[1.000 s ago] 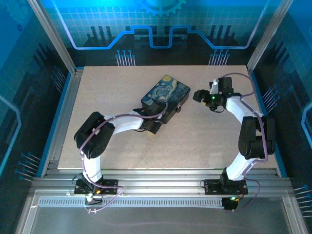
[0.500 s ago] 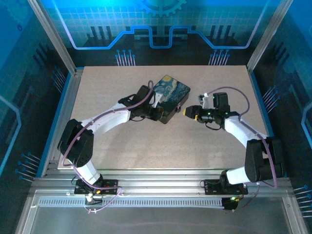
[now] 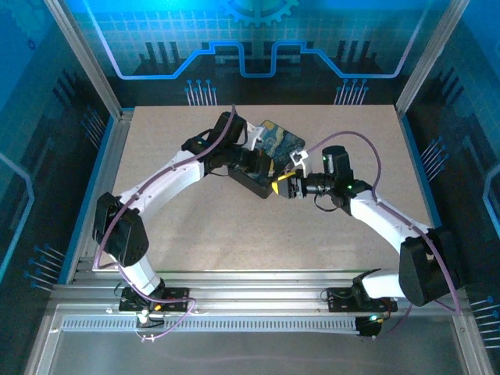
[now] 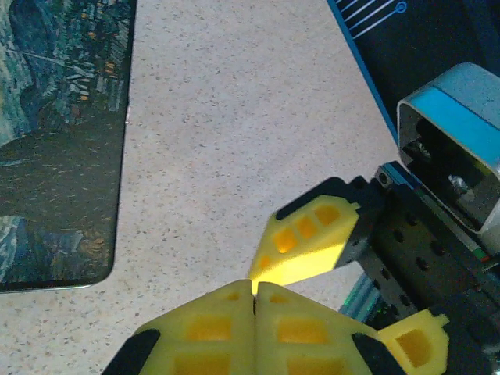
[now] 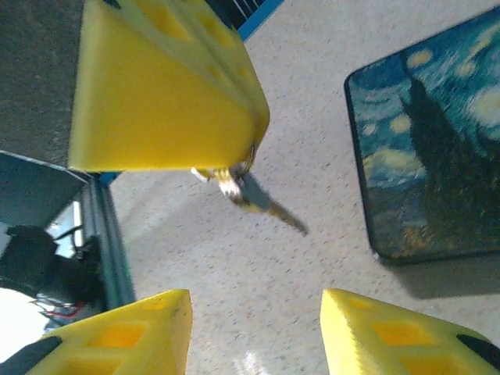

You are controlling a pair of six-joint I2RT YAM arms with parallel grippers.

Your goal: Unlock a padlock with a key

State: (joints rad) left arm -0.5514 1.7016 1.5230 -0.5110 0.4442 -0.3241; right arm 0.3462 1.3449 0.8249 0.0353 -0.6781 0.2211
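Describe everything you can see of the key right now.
The key is tiny, thin, pale silvery metal, somewhat blurred. Its head is pinched in the shut left hand. The blade sticks out from it, slanting down-right in the right wrist view, above the speckled tabletop. Nothing else touches it. The open right hand is apart.

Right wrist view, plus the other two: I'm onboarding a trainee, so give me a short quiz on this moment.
1. True or false: the right gripper is shut on the key.
2. What grips the key? A) the left gripper B) the right gripper C) nothing, it lies loose
3. Fill in: the painted box rests on the ____.
Key: 1 false, its fingers stand apart, not touching the key. 2 A, the key hangs from its closed fingers. 3 table.
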